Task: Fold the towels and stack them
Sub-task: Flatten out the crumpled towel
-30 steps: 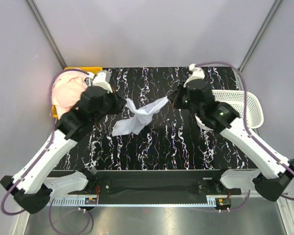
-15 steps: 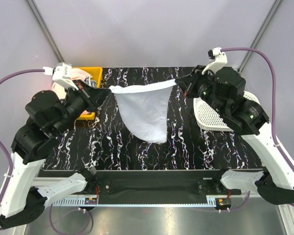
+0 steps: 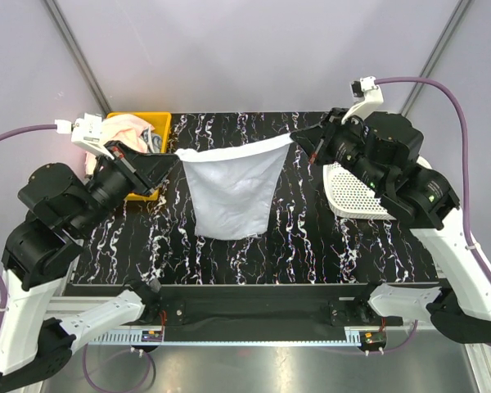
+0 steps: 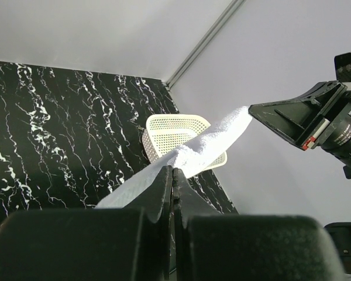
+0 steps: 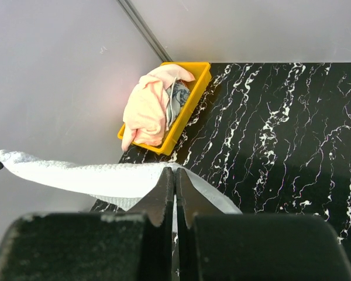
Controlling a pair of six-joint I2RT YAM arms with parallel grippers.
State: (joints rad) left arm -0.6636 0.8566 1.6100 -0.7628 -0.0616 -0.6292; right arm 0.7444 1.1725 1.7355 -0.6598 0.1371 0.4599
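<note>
A pale blue-white towel [image 3: 231,188] hangs spread in the air above the black marbled table, stretched between both grippers. My left gripper [image 3: 177,153] is shut on its left top corner; the towel edge [image 4: 210,143] runs away from its fingertips in the left wrist view. My right gripper [image 3: 295,137] is shut on the right top corner, and the towel [image 5: 82,175] stretches left from its fingertips in the right wrist view. A plain pink towel [image 3: 124,125] and a darker patterned cloth [image 5: 178,96] lie in the yellow bin.
The yellow plastic bin [image 3: 151,123] stands at the table's back left corner; it also shows in the right wrist view [image 5: 190,99]. A white mesh basket [image 3: 356,192] sits at the right edge, also seen in the left wrist view [image 4: 169,132]. Grey walls enclose the table.
Both arms lifted and pulled apart, drawing the crumpled towel into a flat hanging sheet. In the last half second the towel's lower edge swung back and settled squarer.
</note>
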